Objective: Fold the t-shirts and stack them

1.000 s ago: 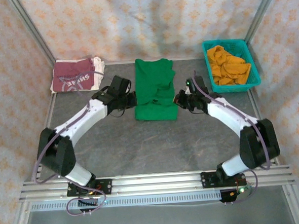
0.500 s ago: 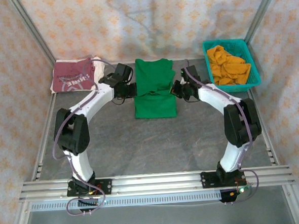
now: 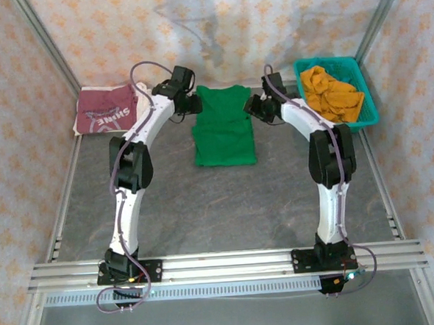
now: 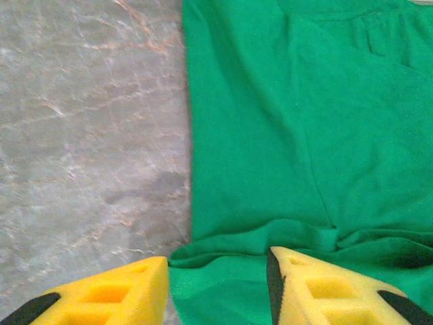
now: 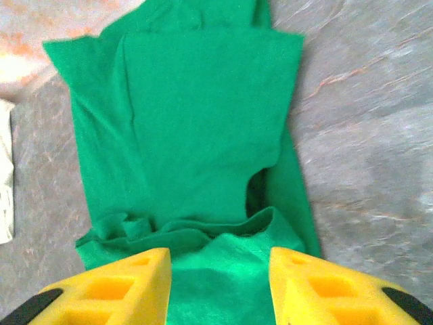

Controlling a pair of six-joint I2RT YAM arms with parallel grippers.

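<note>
The grey, marble-veined table [image 3: 205, 207] in front of me carries three things, all toward its far edge. The green t-shirt [image 3: 224, 129] lies folded in the far middle, flat on the top. The maroon t-shirt [image 3: 109, 110] lies folded in the far left corner, well apart from it. The teal basket [image 3: 342, 128] stands in the far right corner.

Grey marbled tabletop [image 3: 204, 200] with faint pinkish veins, pale cloth walls [image 3: 216, 30] printed with small orange floral motifs on three sides, slanted aluminium corner posts [image 3: 44, 40], ribbed aluminium rail [image 3: 231, 265] across the near edge, soft even light, faint shadows on the back wall
</note>
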